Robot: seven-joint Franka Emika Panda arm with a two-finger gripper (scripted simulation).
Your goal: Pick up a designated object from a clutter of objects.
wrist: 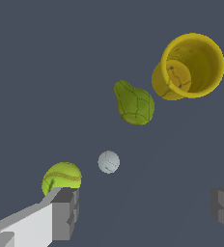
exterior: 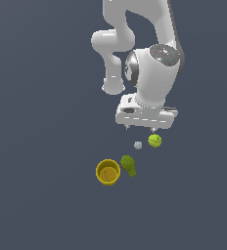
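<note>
Simulated scene on a uniform dark grey-blue surface (exterior: pixel 42 146) that fills both views, with no walls, edges or furnishings visible; the ground carries no texture or markings. The white arm descends from the top of the exterior view, ending in the claw (exterior: pixel 141 129), whose fingers are spread wide and hold nothing. In the wrist view the two grey fingertips (wrist: pixel 65 212) stand far apart, one at each side of the frame.

The designated yellow-green ball (exterior: pixel 154 140), marked with a curved seam, lies on the surface just below the claw, close beside one fingertip and not between the two. The tiny grey ball (exterior: pixel 138 145) rests near it, roughly under the gap between the fingers. Farther from the claw lie the dark green pear-shaped object (exterior: pixel 128 165) and, just beside that, the upright yellow cup (exterior: pixel 108 172), open side up. All four items sit apart from each other.
</note>
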